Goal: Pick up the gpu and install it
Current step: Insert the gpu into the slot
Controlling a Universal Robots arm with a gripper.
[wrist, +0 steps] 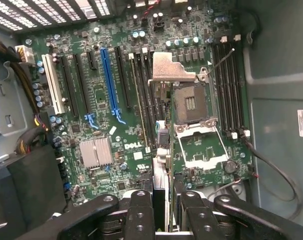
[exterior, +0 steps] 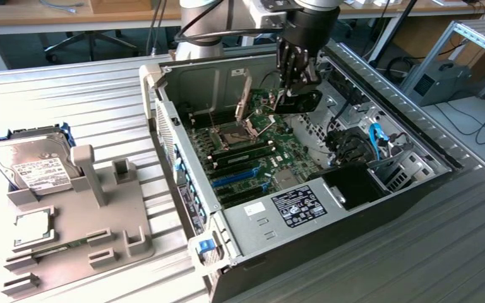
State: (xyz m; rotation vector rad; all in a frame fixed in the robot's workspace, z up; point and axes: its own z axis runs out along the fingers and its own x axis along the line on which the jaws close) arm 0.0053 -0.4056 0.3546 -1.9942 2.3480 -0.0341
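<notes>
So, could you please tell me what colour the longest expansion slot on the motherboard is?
Blue; the slot shows best in the wrist view, between black slots.

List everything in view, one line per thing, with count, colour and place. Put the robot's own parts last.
computer case: one, black and silver, lying open on the slatted metal table.
motherboard: one, green, inside the case, with blue, black and white slots and an open processor socket.
gpu: one, black, held edge-on above the motherboard, inside the case.
hard drive: one, silver with a white label, on the grey parts tray at the exterior view's left.
small square chip: one, silver, on the same tray, nearer the camera than the drive.
gripper: one, black, closed on the gpu over the board.
</notes>
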